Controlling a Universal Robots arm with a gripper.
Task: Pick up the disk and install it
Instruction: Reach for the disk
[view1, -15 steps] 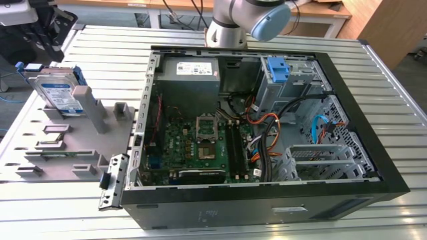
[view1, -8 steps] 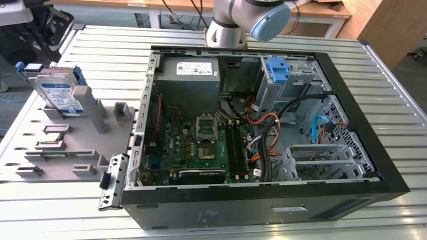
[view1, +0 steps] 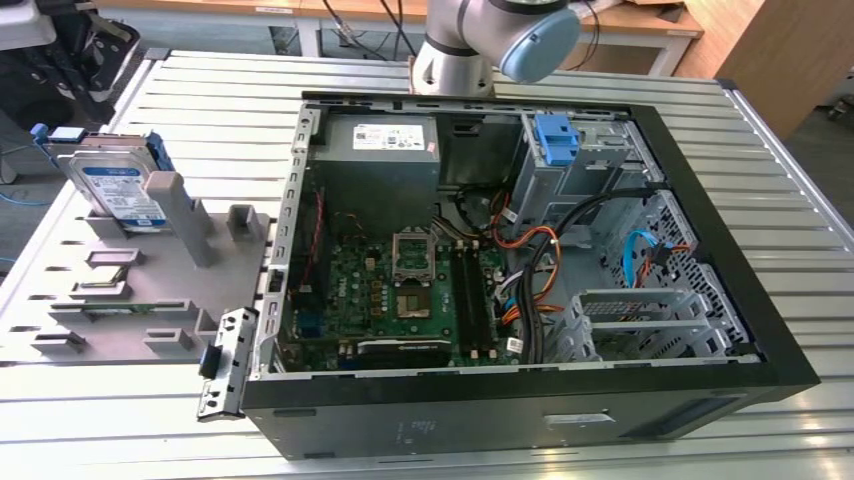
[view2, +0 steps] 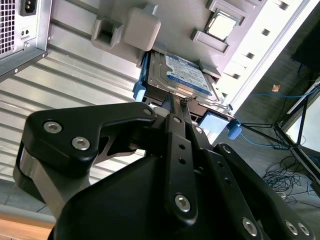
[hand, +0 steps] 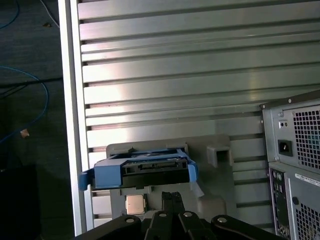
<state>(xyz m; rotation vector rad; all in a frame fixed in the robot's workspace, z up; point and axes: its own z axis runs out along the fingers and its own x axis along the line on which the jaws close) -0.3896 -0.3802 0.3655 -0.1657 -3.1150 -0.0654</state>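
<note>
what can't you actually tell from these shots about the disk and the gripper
1. Exterior view: the disk has its lower edge hidden behind the grey holder; the arm is cut off by the top edge.
2. Second wrist view: part of the disk's near edge is covered by the gripper.
3. First wrist view: the disk is edge-on, so its label is unseen.

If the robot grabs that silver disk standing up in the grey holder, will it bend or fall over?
It probably won't bend: the disk looks like a flat metal box in a blue plastic frame. Being metal, it is likely heavy for its size. It stands on its edge in the grey holder, so a sideways push might tip it.
</note>
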